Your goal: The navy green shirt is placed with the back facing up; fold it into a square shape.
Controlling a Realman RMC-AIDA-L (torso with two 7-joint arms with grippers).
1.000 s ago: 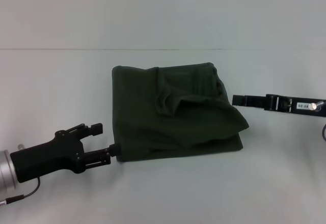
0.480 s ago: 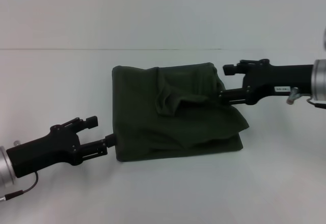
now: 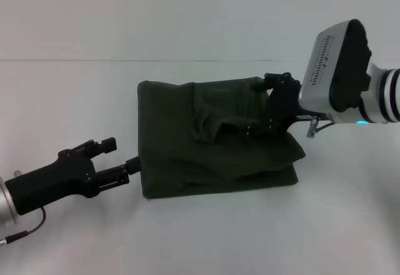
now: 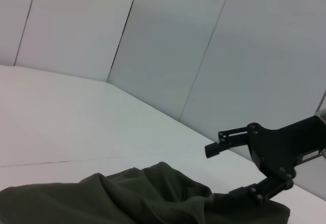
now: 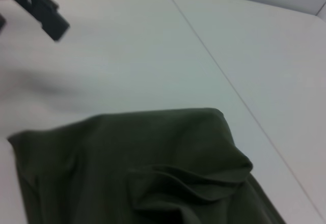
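The navy green shirt (image 3: 206, 150) lies on the white table as a rough square, with a rumpled fold bulging across its upper right. My right gripper (image 3: 254, 109) hangs open over that far right part. One finger is near the far edge and the other rests low on the bulging fold. The left wrist view shows this gripper (image 4: 220, 173) open, its lower finger touching the shirt (image 4: 127, 198). My left gripper (image 3: 122, 154) is open just off the shirt's left edge, near the front corner, holding nothing. In the right wrist view the shirt (image 5: 153, 173) fills the lower part.
The shirt rests on a white table (image 3: 75, 100), which spreads on all sides of it. A seam line in the table (image 3: 62, 60) runs across behind the shirt. Grey wall panels (image 4: 168, 56) stand beyond the table.
My right arm has swung in from the right, its wrist turned, and now reaches over the shirt's far right part. My left gripper has drawn back slightly from the front left corner.
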